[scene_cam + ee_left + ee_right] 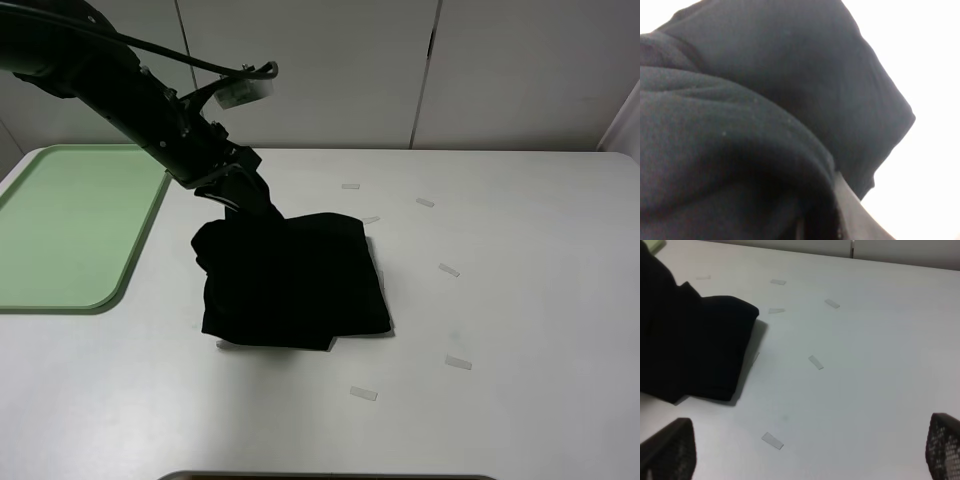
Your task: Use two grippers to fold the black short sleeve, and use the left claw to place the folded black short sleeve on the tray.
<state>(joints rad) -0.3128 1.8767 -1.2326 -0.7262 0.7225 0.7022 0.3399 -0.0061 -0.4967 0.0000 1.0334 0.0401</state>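
Right between the jaws of the left claw point(243, 203) is the far corner of the shirt point(295, 285), and those jaws are clenched tight on the cloth. The wrist cam on that arm sees pretty much nothing but shirt point(765, 100), with black folds bunched up against one dark finger point(850, 215). From the pinched corner the rest of the shirt spreads away from the claw as a roughly square folded stack lying on the table point(520, 300), and the side nearest the jaws is lifted well up off the table. The tray point(70, 220) sits off to the side of the claw, under its arm, well apart from the shirt. Over on the other side, the right gripper point(805, 460) has its jaws spread wide with nothing in them, just bare table between the two fingertips point(667, 452). The shirt lies ahead of those jaws and off toward one fingertip, not touching either. A few tape bits point(815, 362) are stuck flat on the table out in front of the open jaws, one of them just ahead of the gap.
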